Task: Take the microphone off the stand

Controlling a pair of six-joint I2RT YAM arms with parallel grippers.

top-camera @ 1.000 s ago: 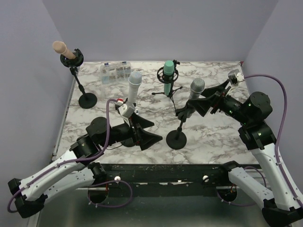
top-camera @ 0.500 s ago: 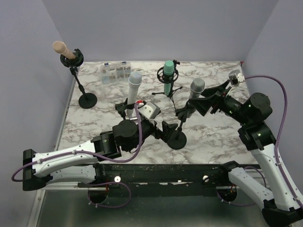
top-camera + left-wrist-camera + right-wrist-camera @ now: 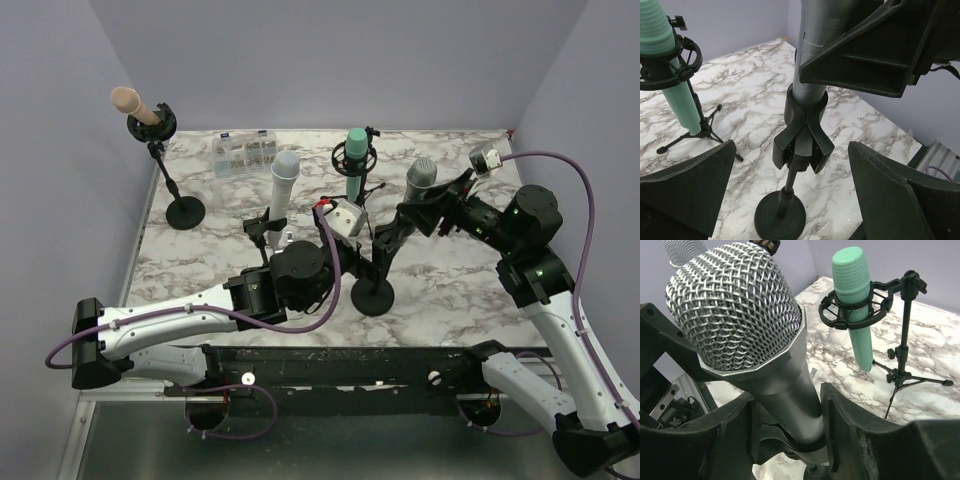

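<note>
The grey microphone with a mesh head sits in the clip of a black stand near the table's middle. My right gripper is shut on its body just below the head, a finger pressed against each side. My left gripper is open, with its fingertips still short of the stand's clip and pole, touching neither. In the left wrist view the microphone barrel rises from the clip, with the round base below and my left gripper open short of them.
A green microphone hangs in a shock mount on a tripod just behind. A white microphone stands on a stand left of centre, a tan one at the far left corner. A clear plastic box lies at the back.
My left arm swung right, from beside the white microphone to the grey microphone's stand. The right gripper's fingers closed in on the grey microphone, which tipped slightly.
</note>
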